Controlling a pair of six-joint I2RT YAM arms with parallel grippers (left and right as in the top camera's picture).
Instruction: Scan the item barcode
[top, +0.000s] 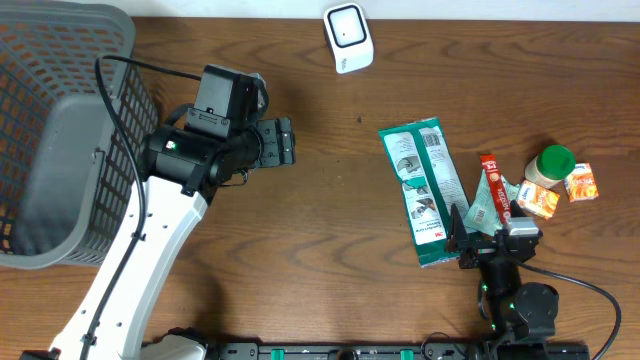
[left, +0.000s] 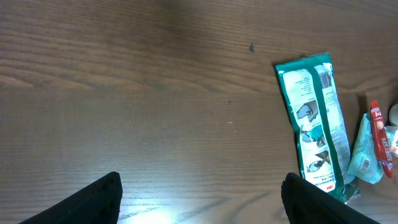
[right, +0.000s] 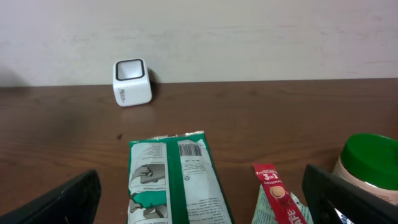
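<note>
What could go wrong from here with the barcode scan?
The open right claw hangs over crowded items: lowering and then closing it could catch the red coffee stick along with the green packet. The packet's barcode faces up, and the scanner seems to face up too, so without a flip the scan may fail.

The green-and-white packet (top: 423, 190) is laid flat on the wooden table (top: 330, 260), right of centre, with its long axis run from far to near at a slight tilt. The printed face is turned upward. A barcode (right: 191, 149) is seen at the far end, beside the green centre stripe. The white scanner (top: 348, 37), a small rounded cube with a dark window, is stood at the far edge, well apart from the packet.
</note>
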